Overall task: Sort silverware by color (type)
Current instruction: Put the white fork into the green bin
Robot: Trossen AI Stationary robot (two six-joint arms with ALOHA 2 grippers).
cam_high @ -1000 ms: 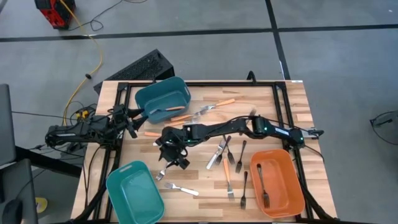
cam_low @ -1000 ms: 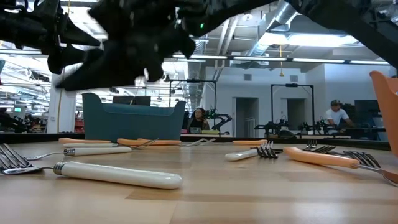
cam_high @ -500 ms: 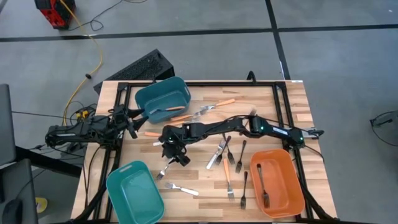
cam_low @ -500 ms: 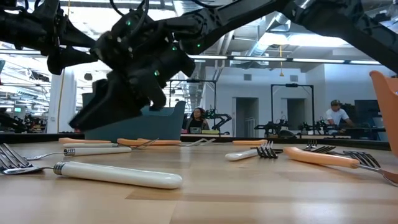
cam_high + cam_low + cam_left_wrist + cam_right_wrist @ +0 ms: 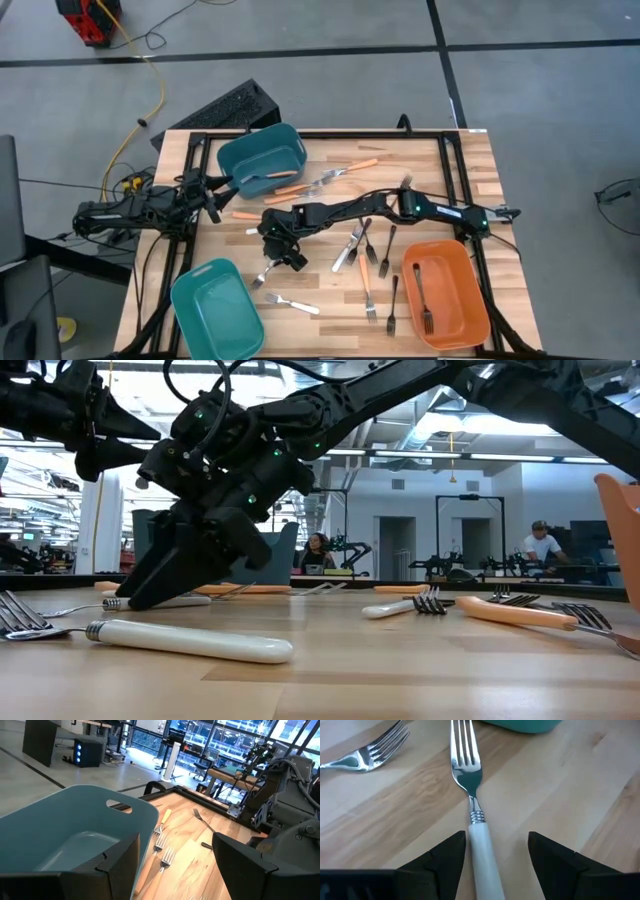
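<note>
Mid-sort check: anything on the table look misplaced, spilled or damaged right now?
Nothing looks damaged or spilled. Loose forks lie scattered on the table, as expected mid-sort. The right gripper hangs open astride a white-handled fork. The orange bin holds a black fork; one teal bin looks empty.

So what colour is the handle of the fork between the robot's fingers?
White handle, best in the right wrist view.

Forks [image 5: 366, 262] scattered — orange, black, white (flat).
</note>
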